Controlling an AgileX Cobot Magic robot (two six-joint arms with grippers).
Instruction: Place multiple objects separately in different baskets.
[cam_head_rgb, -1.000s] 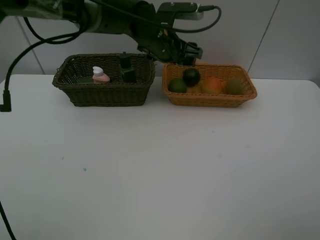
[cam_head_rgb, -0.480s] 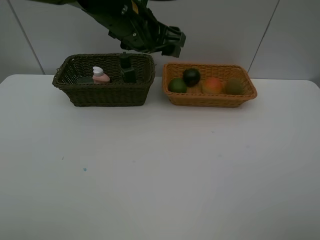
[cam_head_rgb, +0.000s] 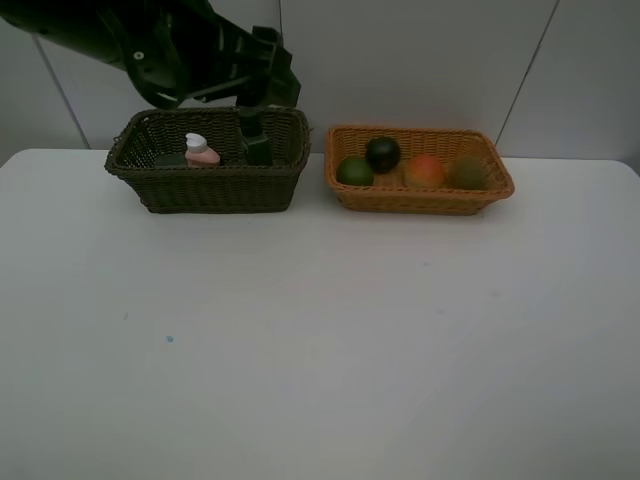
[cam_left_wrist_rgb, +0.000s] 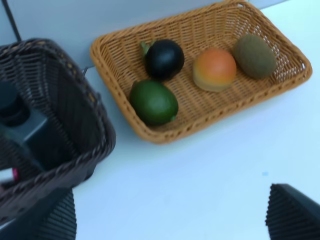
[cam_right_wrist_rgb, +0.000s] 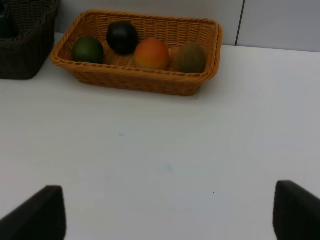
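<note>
Presently table (cam_head_rgb: 320, 350) near zone bare, nothing left to pick. Right gripper (cam_right_wrist_rgb: 167, 212): released, empty, nearest tan basket (cam_head_rgb: 418, 197), facing it from near side. Far row: dark basket (cam_head_rgb: 205, 188) left, holding two bottles; tan basket right, holding four fruits. Left gripper (cam_left_wrist_rgb: 170, 220): released, empty, above dark basket, fruits to its right.

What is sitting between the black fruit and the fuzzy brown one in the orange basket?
The orange-red peach lies between the mangosteen and the kiwi, clearest in the left wrist view.
</note>
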